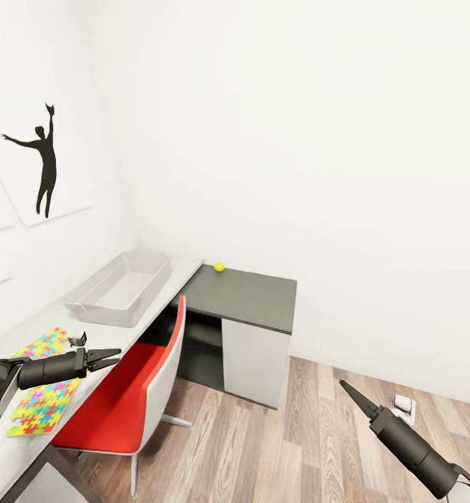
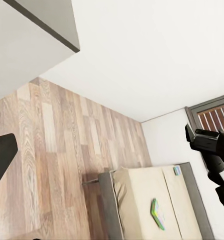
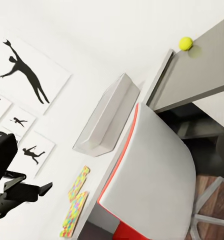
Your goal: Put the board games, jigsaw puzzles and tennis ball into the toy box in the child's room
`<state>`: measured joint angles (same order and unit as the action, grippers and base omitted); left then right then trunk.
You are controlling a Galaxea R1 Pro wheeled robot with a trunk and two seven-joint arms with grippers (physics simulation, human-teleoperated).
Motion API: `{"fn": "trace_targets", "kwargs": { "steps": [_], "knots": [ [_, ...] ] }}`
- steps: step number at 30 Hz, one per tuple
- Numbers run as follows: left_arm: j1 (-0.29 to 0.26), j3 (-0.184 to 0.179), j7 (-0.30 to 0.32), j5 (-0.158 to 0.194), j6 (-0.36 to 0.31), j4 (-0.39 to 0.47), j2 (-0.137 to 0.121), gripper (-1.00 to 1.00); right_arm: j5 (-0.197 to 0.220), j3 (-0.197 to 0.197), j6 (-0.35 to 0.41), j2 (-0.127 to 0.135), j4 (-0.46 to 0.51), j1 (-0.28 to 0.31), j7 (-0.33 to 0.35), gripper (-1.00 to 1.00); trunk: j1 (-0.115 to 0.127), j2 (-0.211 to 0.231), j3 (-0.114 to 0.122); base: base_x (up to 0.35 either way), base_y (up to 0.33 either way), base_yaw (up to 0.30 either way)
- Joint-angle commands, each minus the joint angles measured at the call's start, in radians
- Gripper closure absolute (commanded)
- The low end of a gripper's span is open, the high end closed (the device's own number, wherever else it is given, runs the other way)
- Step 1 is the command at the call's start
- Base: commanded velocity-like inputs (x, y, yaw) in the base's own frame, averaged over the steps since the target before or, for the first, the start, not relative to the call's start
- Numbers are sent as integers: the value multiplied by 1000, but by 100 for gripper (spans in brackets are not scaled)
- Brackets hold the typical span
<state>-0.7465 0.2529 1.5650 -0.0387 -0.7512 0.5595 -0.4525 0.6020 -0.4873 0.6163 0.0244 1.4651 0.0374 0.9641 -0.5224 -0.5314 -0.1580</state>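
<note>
A child's room is seen from the robot's head: a long white table runs along the left wall, and a darker desk section adjoins it at the far end. The clear toy box is set on the white table, and no toys can be made out in it. The tennis ball is parked at the far edge of the dark section, just right of the box. Two colourful jigsaw puzzles are laid flat on the near end of the table, one partly hidden beneath the left arm. A red chair is pushed in between table and robot.

The left gripper is held just above the puzzles with its fingers wide open and nothing between them. The right gripper is raised over the wooden floor, well apart from the table; its fingers are wide open, with nothing held.

In the left wrist view a bed is shown across the room, with a green board game lying on it.

Several risks are judged likely: the thin, flat puzzles may be pushed along rather than lifted; the ball may be nudged off the far edge; the chair back may be struck on a reach toward the box.
</note>
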Motion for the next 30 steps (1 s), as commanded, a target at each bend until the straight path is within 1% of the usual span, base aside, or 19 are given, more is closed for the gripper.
{"fn": "trace_targets", "kwargs": {
  "steps": [1,8,13,15,16,17,18,19,20,21,22,24,25,26,28,29,30],
  "knots": [
    [-1,2,6,-4,-11,0,0,-100,5,0,7,1,0,1,1,-100,0,-2,-1,0,0,-199],
    [-1,1,6,-4,-10,0,2,-100,5,0,8,2,0,1,1,-100,0,-2,8,0,0,-204],
    [0,-1,6,-4,-10,2,11,-100,5,0,8,1,0,1,1,-100,0,-2,14,0,0,-207],
    [0,-2,6,-4,-10,5,20,-100,5,0,8,2,0,1,1,-100,0,-2,16,0,0,-207],
    [1,-3,6,-4,-10,15,31,-100,4,0,7,1,0,1,1,-100,0,-2,17,0,0,-207],
    [2,-4,6,-3,-12,38,48,-100,4,0,7,1,0,1,1,-100,0,-2,18,0,0,-207],
    [2,-4,6,-2,-13,52,58,-100,3,0,7,1,0,1,0,-100,0,-2,20,0,0,-207],
    [4,-6,6,-1,-17,84,80,-100,3,0,7,0,0,1,0,-100,0,-2,21,0,0,-207],
    [6,-7,6,0,-19,100,92,-100,2,0,7,0,0,1,0,-100,0,-2,22,0,0,-207],
    [9,-13,6,0,-27,134,122,-100,2,1,7,0,0,1,0,-100,0,-2,23,0,0,-207],
    [12,-25,6,-1,-38,164,158,-100,1,0,7,0,0,1,0,-100,0,-2,24,0,0,-207],
    [23,-72,6,-7,-49,199,226,-100,2,-1,6,2,0,1,0,-100,0,-2,27,0,0,-207],
    [26,-87,6,-8,-51,206,240,-100,2,-1,6,3,-1,1,0,-100,0,-2,28,0,0,-207],
    [31,-121,6,-9,-53,217,262,-100,2,-1,6,2,-1,1,0,-100,0,-2,29,0,0,-207],
    [34,-157,6,-11,-54,224,277,-100,2,-2,6,3,-1,1,0,-100,0,-2,32,0,0,-207],
    [36,-190,6,-12,-55,229,286,-100,2,-2,6,3,-1,1,0,-100,0,-2,33,0,0,-207],
    [37,-205,6,-12,-56,230,290,-100,2,-2,6,3,-1,1,0,-100,0,-2,34,0,0,-207]
  ]
}}
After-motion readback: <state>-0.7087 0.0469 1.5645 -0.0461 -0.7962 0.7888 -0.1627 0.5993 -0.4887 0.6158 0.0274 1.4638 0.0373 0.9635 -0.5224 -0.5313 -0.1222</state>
